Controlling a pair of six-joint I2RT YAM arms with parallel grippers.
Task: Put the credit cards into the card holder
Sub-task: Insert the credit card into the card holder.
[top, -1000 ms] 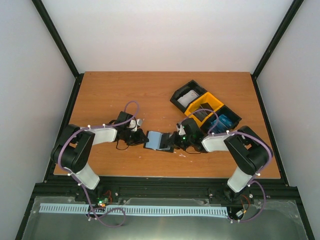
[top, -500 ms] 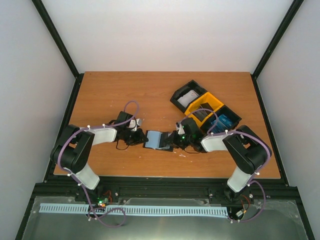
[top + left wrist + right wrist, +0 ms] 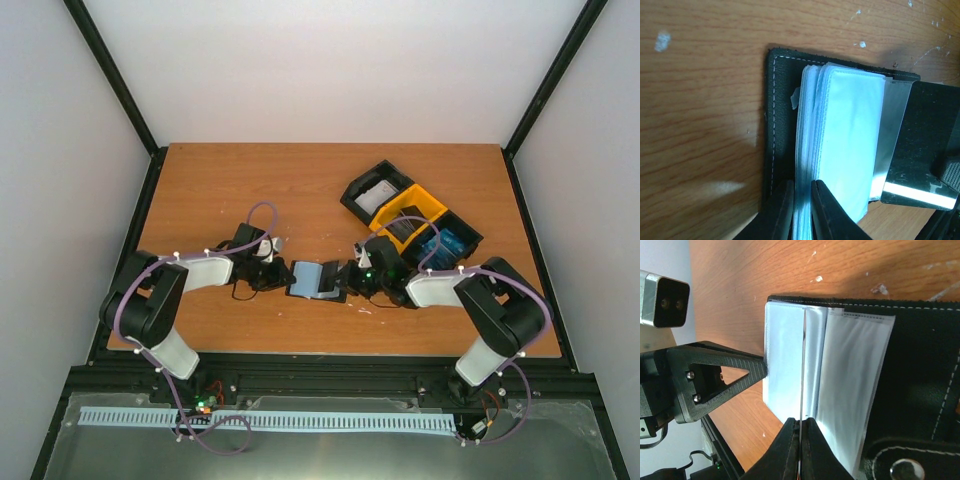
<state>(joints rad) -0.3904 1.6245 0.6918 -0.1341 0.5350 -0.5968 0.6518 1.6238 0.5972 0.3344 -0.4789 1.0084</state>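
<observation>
The elbow of our right arm [image 3: 500, 310] has swung outward since a second ago. On the table [image 3: 300, 190] the card holder [image 3: 318, 280] lies where it was, open between our two grippers. The left gripper [image 3: 802, 217] pinches the near edge of the holder's clear sleeves. The right gripper [image 3: 801, 450] clamps a dark credit card [image 3: 920, 135], which reaches forward from its fingers over those sleeves.
</observation>
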